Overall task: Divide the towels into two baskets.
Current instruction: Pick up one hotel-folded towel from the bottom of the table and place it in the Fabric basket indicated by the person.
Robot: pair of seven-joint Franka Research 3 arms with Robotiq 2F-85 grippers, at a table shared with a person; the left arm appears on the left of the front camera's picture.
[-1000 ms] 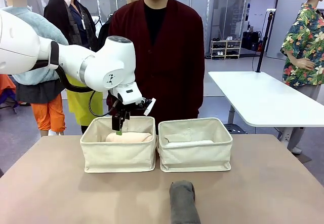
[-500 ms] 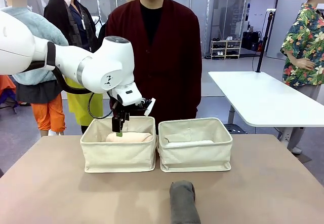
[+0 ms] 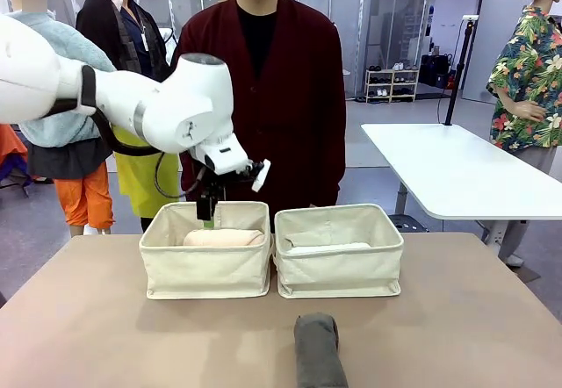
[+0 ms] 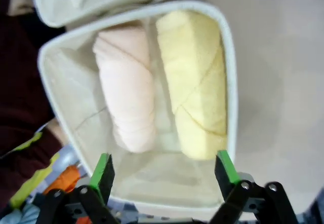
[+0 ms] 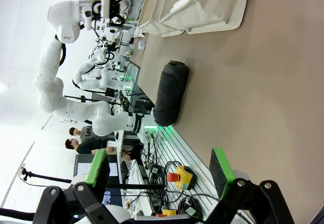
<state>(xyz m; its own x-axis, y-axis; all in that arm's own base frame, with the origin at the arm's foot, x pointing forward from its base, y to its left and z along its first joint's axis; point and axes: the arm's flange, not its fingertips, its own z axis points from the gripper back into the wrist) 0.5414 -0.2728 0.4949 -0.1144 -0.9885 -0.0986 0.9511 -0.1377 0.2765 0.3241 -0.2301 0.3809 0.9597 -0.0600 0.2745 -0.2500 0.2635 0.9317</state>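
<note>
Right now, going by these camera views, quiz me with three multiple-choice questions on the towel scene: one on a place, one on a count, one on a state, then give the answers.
1. Where does the dark grey towel lie?
A) in a person's hand
B) on the table, near the robot's edge
C) on the floor

2. How many towels lie in the left basket?
A) one
B) two
C) four

3. How is the left gripper?
A) open and empty
B) shut on a towel
C) shut on the basket's rim

Answers:
1 B, it lies alone on the table.
2 B, the left wrist view shows the cream towel and the pale yellow towel side by side.
3 A, its pads stand wide apart above the basket.
</note>
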